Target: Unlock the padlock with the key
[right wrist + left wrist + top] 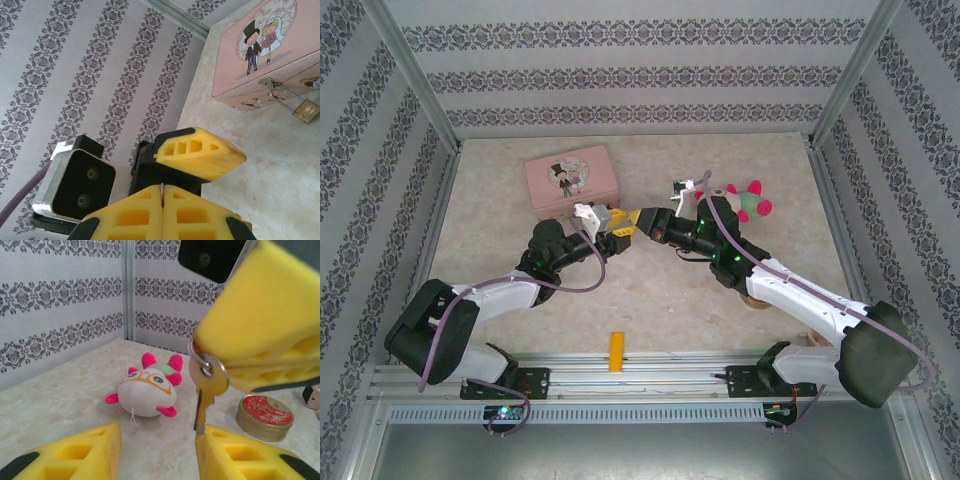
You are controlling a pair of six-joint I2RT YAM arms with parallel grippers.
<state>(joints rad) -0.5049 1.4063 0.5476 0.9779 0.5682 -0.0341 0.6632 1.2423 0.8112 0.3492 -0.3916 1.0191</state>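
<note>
The key (pixel 207 385), brass-toned on a silver ring, hangs blade-down from my right gripper (pixel 162 197), which is shut on its ring. My left gripper (pixel 157 450) is open around the hanging key, and the blade tip sits against the inner face of its right finger (pixel 250 455). In the top view both grippers meet tip to tip in mid-table, left (pixel 618 222) and right (pixel 646 221). The small brass padlock (pixel 306 110) hangs by its thin silver shackle from the hasp of the pink tin (pixel 260 50), apart from both grippers.
The pink tin (pixel 572 178) stands just behind my left gripper. A pink-and-white plush toy (pixel 745 200) lies at the back right. A round tin with a red lid (pixel 265 415) sits near my right arm. A small yellow block (pixel 616 350) lies at the front edge.
</note>
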